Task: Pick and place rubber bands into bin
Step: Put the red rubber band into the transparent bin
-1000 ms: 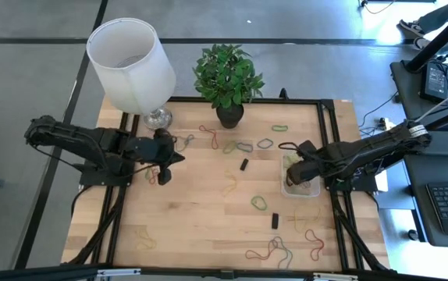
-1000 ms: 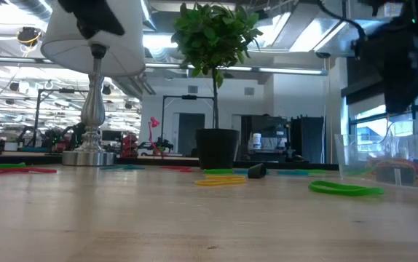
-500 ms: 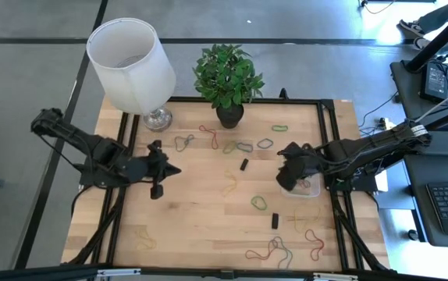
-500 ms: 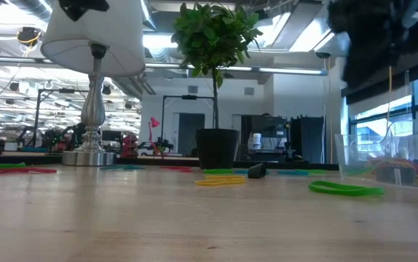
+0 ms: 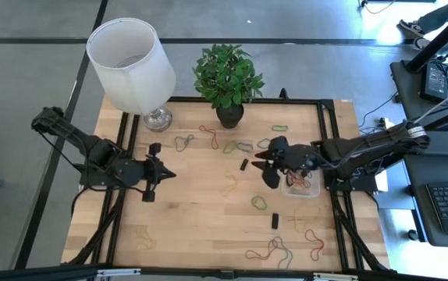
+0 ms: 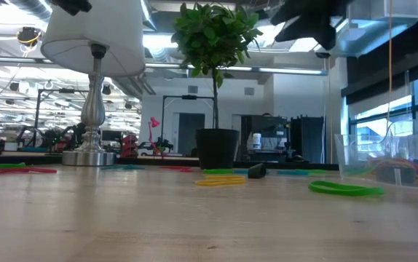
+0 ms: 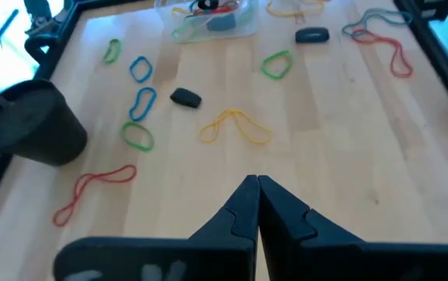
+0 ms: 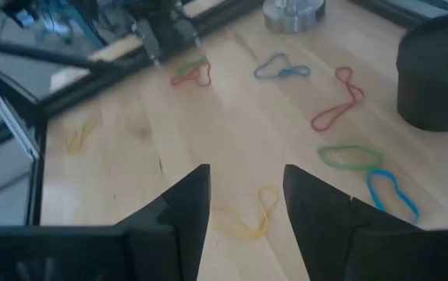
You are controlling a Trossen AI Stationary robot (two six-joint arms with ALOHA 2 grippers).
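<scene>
The clear bin (image 5: 300, 186) held bright rubber bands (image 7: 208, 17). At its nine o'clock, the right gripper (image 5: 264, 165) was apart, empty.

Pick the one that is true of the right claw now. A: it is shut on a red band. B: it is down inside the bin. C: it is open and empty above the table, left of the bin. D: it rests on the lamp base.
C: the right claw hangs with its fingers spread, nothing between them, left of the bin.
</scene>
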